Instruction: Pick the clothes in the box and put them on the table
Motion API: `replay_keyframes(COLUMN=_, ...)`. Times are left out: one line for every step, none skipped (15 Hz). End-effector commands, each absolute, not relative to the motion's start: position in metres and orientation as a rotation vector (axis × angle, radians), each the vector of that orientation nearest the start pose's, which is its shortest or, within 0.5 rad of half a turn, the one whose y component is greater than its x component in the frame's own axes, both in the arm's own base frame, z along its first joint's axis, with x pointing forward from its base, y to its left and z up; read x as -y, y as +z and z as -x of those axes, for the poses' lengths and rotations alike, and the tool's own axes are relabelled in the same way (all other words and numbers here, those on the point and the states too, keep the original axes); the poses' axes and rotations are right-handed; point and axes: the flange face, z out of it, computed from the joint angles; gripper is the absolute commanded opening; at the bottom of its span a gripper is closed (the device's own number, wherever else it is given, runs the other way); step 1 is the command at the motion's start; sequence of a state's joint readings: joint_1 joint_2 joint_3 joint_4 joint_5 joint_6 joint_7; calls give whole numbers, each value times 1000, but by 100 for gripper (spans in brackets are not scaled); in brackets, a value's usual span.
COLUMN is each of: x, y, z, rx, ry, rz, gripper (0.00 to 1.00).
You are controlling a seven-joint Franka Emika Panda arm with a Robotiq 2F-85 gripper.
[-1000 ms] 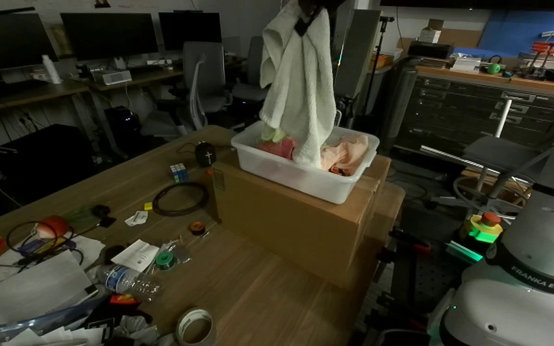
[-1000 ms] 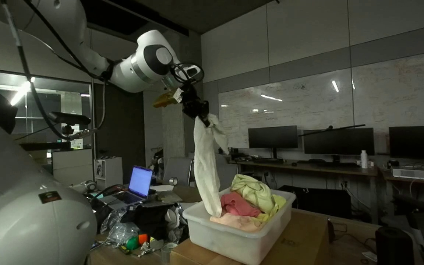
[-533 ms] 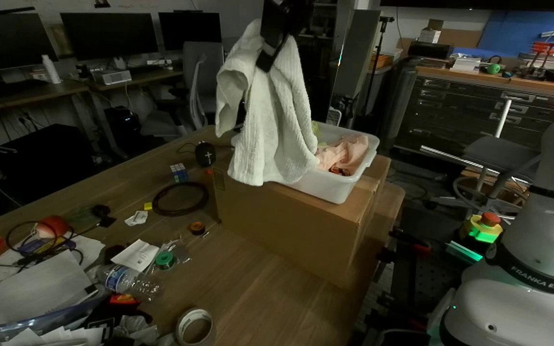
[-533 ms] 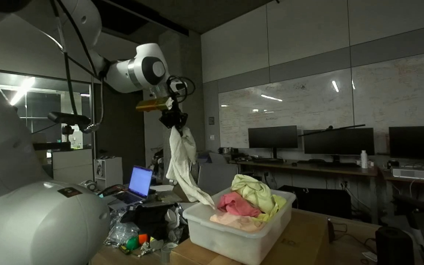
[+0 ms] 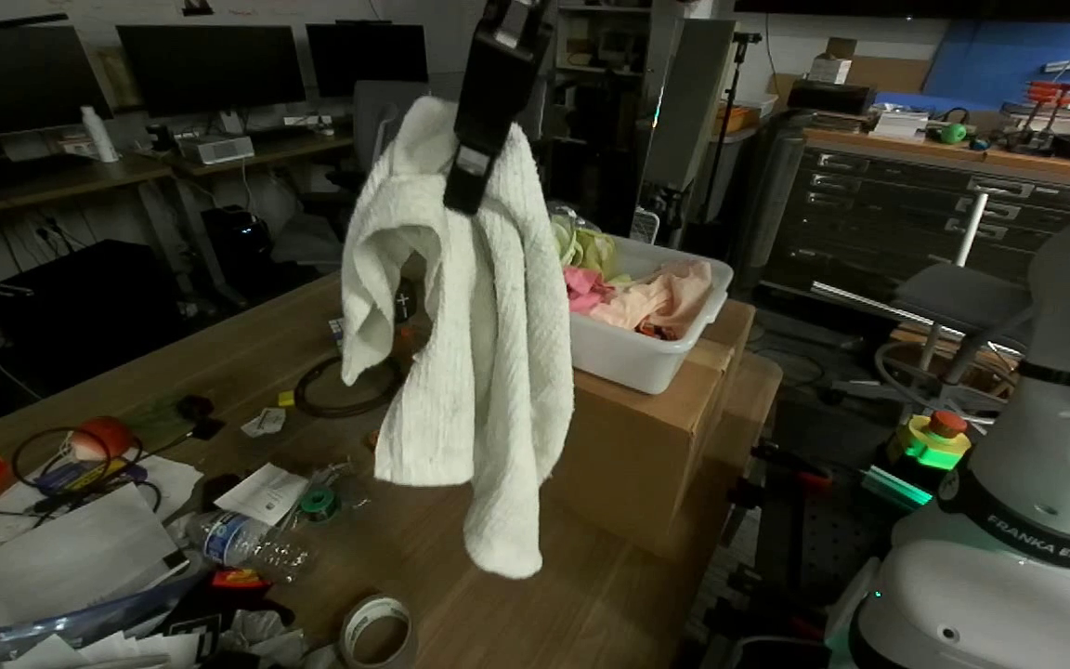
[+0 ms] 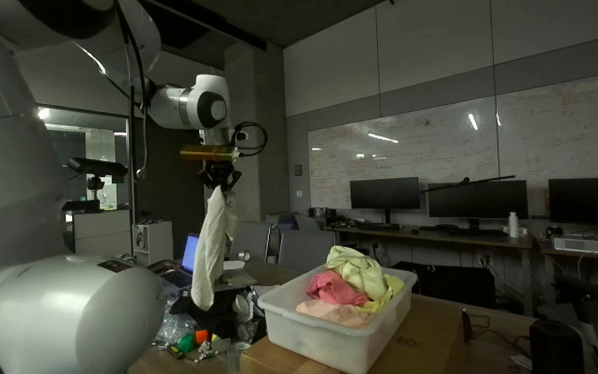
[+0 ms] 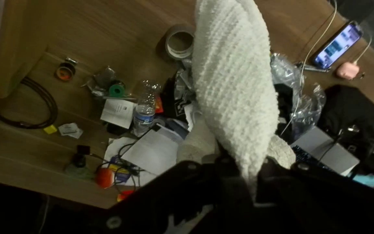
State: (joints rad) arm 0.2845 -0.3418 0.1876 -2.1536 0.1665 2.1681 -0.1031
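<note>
A black pincer (image 6: 219, 186), its fingers (image 5: 472, 165) clamped together, holds a white cloth (image 5: 521, 390) by its upper part, the ribbed fabric hanging in loose folds over a cluttered wooden desk (image 5: 581, 618). In an exterior view, a gap shows between the cloth and a white bin (image 6: 314, 337), which sits on a cardboard box (image 5: 628, 446) atop the desk. The bin holds more clothes (image 5: 660, 295), among them a pale green cloth (image 6: 353, 267) heaped highest, a pink cloth (image 6: 333, 288) beside it, a peach cloth (image 6: 330, 311) near the rim and a bright yellow cloth (image 6: 391, 291). Farther out on the desk, a plastic bottle (image 5: 238, 542) lies on its side against loose papers (image 5: 80, 544), with a roll of tape (image 5: 372, 609) near it. The wrist view shows a phone (image 7: 338, 45), screen lit, near the desk's edge. In an exterior view, the white cloth partly hides a laptop (image 6: 190, 253) with a glowing display; beyond, dark monitors (image 6: 384, 193) stand in front of a whiteboard (image 6: 434, 140).
</note>
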Motion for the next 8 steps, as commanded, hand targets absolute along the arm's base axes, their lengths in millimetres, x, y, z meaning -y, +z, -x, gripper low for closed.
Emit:
replay_keyframes(x=-260, y=559, z=-444, rx=935, ry=-339, rz=2893, gripper=33)
replay_keyframes(x=-265, y=549, z=-448, rx=976, ry=-307, rz=2931, gripper=34)
replay_keyframes(x=-267, y=538, z=-452, rx=1024, ry=-281, rz=2975, gripper=37)
replay_keyframes(x=-268, y=531, z=-453, rx=1077, ry=-252, rz=3024, gripper=44)
replay_keyframes(x=-269, y=522, z=-457, rx=1135, ry=-233, rz=3053, gripper=53)
replay_keyframes(x=-266, y=517, z=-459, rx=1170, ry=-227, rz=3102, gripper=60)
replay_keyframes(x=-260, y=512, z=-463, rx=1196, ry=-213, rz=3149, gripper=67)
replay_keyframes(x=-253, y=507, z=-468, rx=1196, ry=-211, rz=3200, gripper=76)
